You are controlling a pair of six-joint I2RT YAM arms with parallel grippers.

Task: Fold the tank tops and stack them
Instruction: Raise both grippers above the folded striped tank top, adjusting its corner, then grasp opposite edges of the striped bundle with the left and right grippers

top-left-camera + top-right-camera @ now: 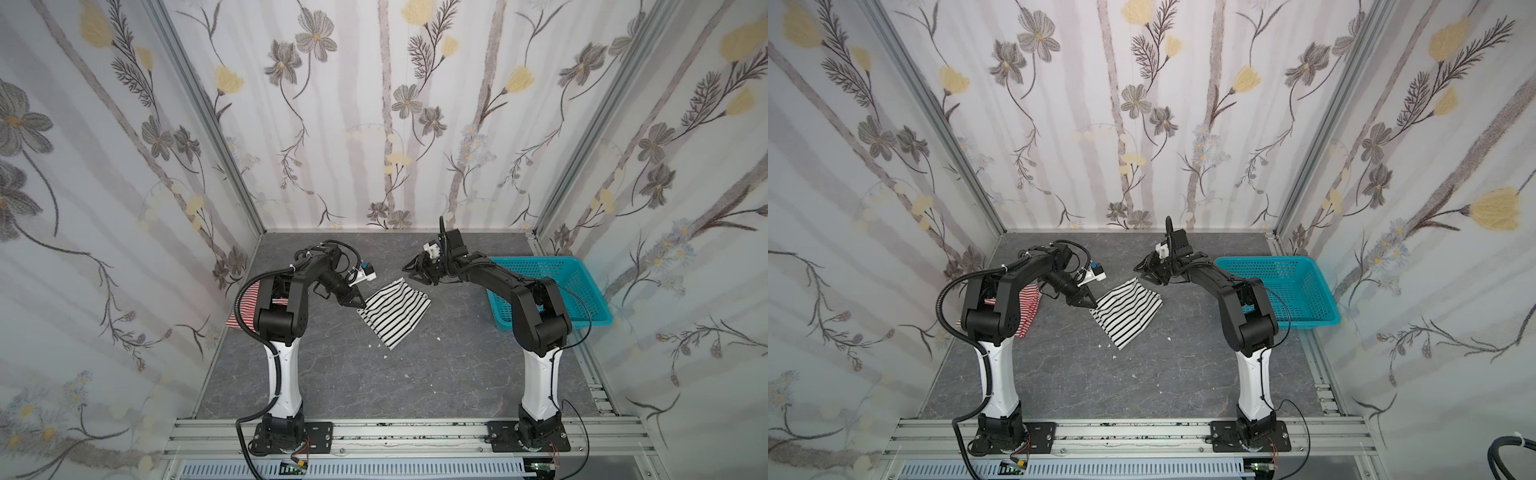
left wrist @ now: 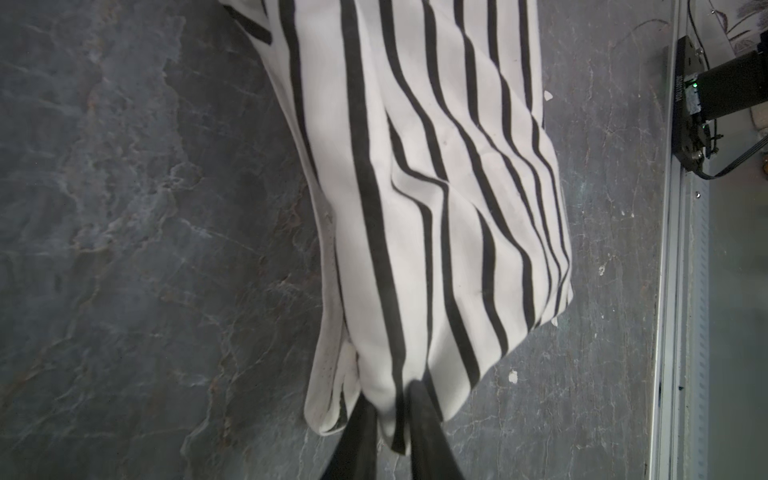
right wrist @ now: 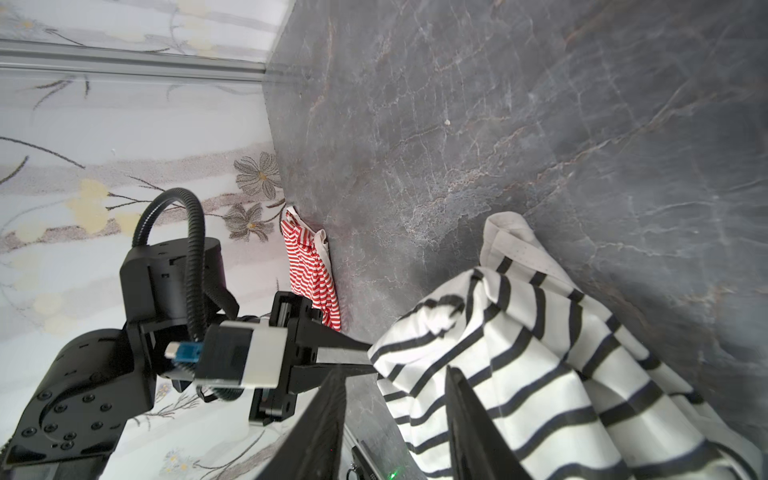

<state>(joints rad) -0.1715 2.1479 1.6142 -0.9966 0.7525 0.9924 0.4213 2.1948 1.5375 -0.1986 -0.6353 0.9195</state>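
Both arms at the black-and-white tank top
The red-and-white tank top is lying far left on the bench; the left end effector is straddling the other top's corner, grip impossible to tell; the right end effector is hovering spread above it.

Table: carried both tank tops and the basket.
Middle tank top: lay on the table's centre, between the two arms.
Left tank top: on the table by the left wall, partly hidden behind the left arm, well apart from the middle tank top.
Basket: on the table against the right wall, behind the right arm.
Left gripper: at the middle tank top's left corner, cloth edge between its fingers.
Right gripper: above its far corner.
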